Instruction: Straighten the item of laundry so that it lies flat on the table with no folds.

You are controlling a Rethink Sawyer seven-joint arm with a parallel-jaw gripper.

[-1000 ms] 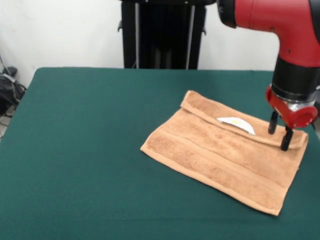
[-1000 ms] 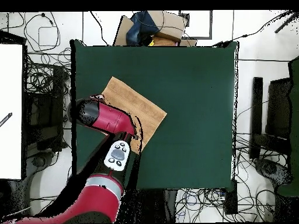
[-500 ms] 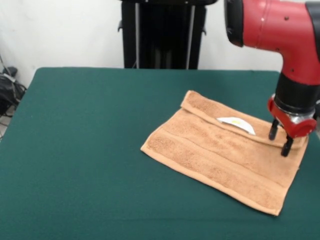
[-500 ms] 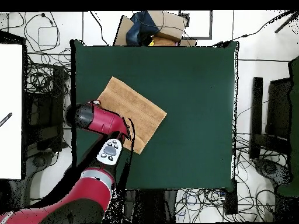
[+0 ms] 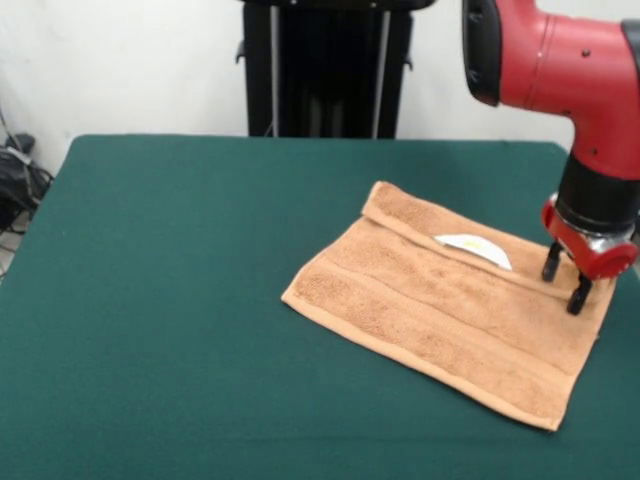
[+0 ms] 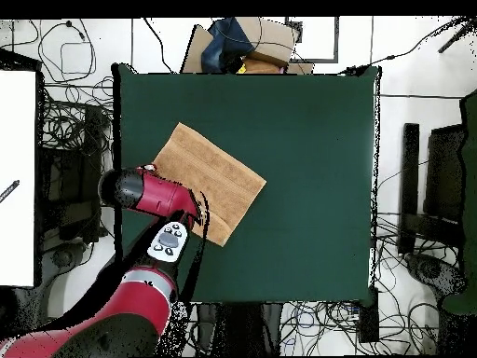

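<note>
One towel [image 5: 450, 310], light orange-brown terry, lying on the green table [image 5: 170, 300] toward the right side in the front view; in the overhead view it sits near the table's left edge [image 6: 210, 182]. Condition: mostly spread, set at an angle to the table edges, with its far edge folded over as a narrow strip along the top. One small white label [image 5: 473, 248] showing just above that strip's lower edge. Woven bands run along its length. One gripper [image 5: 565, 282], on the red and black arm [image 5: 570, 80], pointing down at the right end of the folded strip; two dark fingers [image 5: 579, 294] stand apart with a gap between them, clasping nothing visible. Contact with the cloth cannot be told.
</note>
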